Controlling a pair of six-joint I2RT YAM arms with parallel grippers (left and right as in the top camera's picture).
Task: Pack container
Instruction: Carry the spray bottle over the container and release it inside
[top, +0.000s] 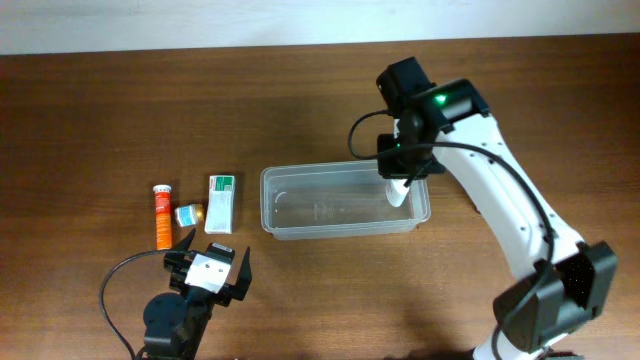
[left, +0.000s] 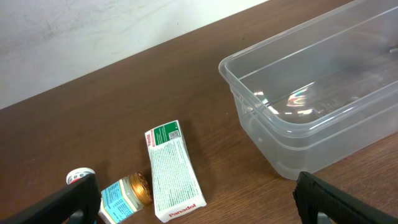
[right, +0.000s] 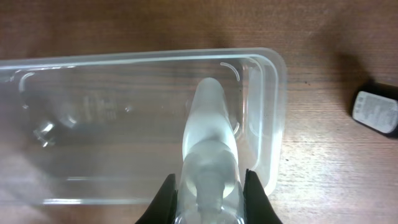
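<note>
- Black fingers (right: 166, 194) of the right gripper (right: 209, 182) sit closest to the right wrist camera. They are squeezed tight on a see-through white bottle (right: 208, 124), one finger on each side of it.
- That bottle points away from the fingers, into the right end of the clear tub (right: 275, 93). I cannot tell if its tip touches the bottom of the tub.
- Seen from above, the tub (top: 340, 232) sits in the middle of the brown table (top: 120, 110). The bottle is the only thing seen inside it.
- Down at the near left, the left gripper (top: 215, 252) has its fingers wide apart. They hold nothing and touch nothing.
- Just past the left gripper lies a white and green box (top: 220, 203), flat on the table, a little to the left of the tub.
- A small jar (top: 188, 214) with a blue label lies just beside the box.
- An orange tube (top: 162, 216) with a white cap lies just left of the jar.
</note>
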